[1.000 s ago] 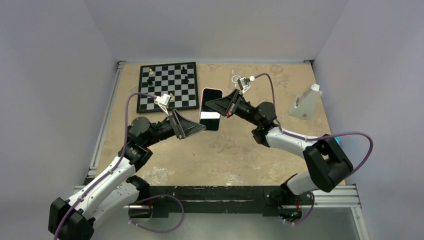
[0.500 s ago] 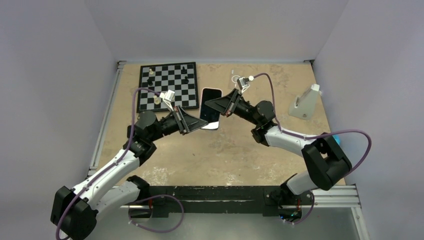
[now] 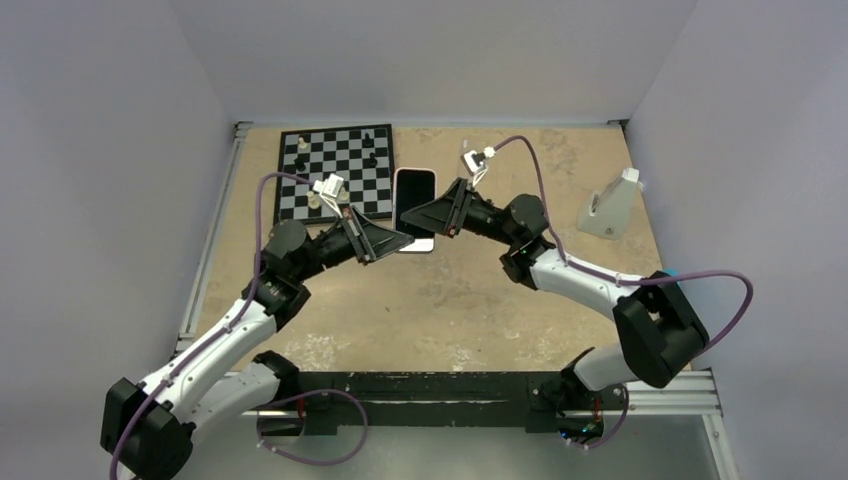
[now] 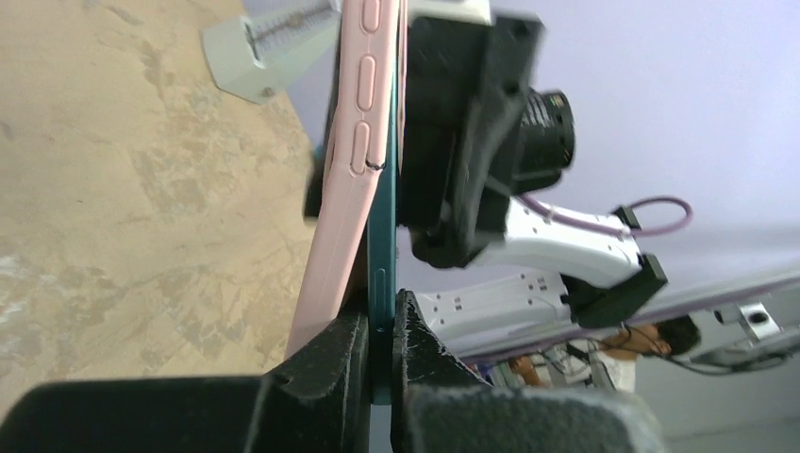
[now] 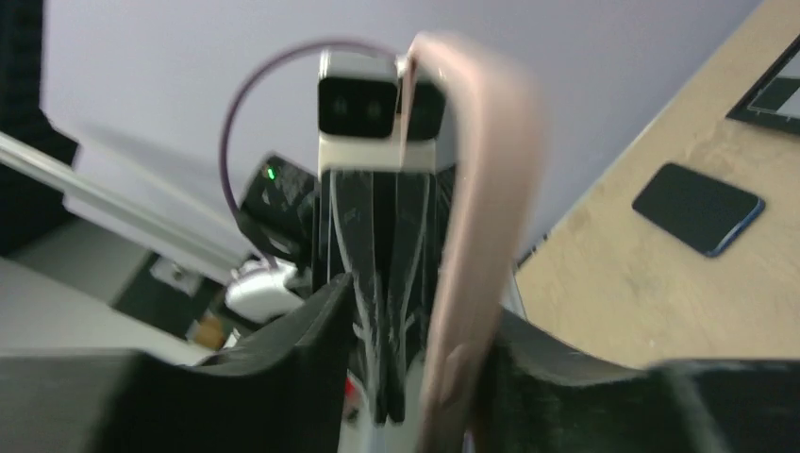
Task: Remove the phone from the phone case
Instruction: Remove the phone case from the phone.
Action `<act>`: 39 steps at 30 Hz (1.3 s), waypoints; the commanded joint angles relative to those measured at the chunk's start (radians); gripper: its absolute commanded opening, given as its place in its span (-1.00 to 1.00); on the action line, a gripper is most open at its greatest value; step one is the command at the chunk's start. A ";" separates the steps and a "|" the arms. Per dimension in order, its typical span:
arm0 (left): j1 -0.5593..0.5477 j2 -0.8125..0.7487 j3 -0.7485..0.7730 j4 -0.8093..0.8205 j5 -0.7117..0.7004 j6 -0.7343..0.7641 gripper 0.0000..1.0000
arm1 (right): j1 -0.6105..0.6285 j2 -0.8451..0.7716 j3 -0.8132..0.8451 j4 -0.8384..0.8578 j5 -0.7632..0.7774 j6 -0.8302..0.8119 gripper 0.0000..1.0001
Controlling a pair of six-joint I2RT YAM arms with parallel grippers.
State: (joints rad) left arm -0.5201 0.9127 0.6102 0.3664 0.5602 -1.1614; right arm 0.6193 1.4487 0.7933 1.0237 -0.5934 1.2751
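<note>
Over the worktop's far half: the phone (image 3: 414, 190) is up off the worktop (image 3: 450, 300), screen facing the overhead view, just right of the chessboard (image 3: 335, 170)!
Left gripper (image 3: 407, 242): clamped tight on the phone's near end. The wrist view shows its fingers (image 4: 325, 363) pinching a thin teal strip beside the pink, buttoned rim.
Right gripper (image 3: 404, 215): in from the right at mid-length, jaws parted, the pink edge standing between them with a gap on one side.
Black phone (image 5: 698, 209): flat on the worktop, well apart from the action.
Grey stand (image 3: 607, 208): sitting near the right edge.
</note>
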 commanded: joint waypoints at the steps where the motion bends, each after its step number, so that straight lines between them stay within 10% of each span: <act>1: 0.003 -0.094 0.005 -0.034 -0.218 -0.057 -1.00 | 0.054 -0.078 0.009 -0.101 -0.186 -0.136 0.20; 8: 0.006 -0.291 0.010 -0.277 -0.428 -0.188 -1.00 | 0.022 -0.174 -0.022 -0.223 -0.126 -0.229 0.67; 18: 0.005 -0.409 -0.016 -0.330 -0.556 -0.307 -1.00 | 0.067 -0.114 -0.010 -0.168 -0.103 -0.168 -0.16; 39: 0.006 -0.431 -0.082 -0.197 -0.495 -0.388 -1.00 | 0.123 0.099 0.090 0.023 -0.065 -0.007 -0.45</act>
State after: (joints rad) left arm -0.5167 0.5034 0.5240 0.0357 0.0368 -1.5208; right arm 0.7334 1.5375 0.8330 0.9821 -0.6979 1.2385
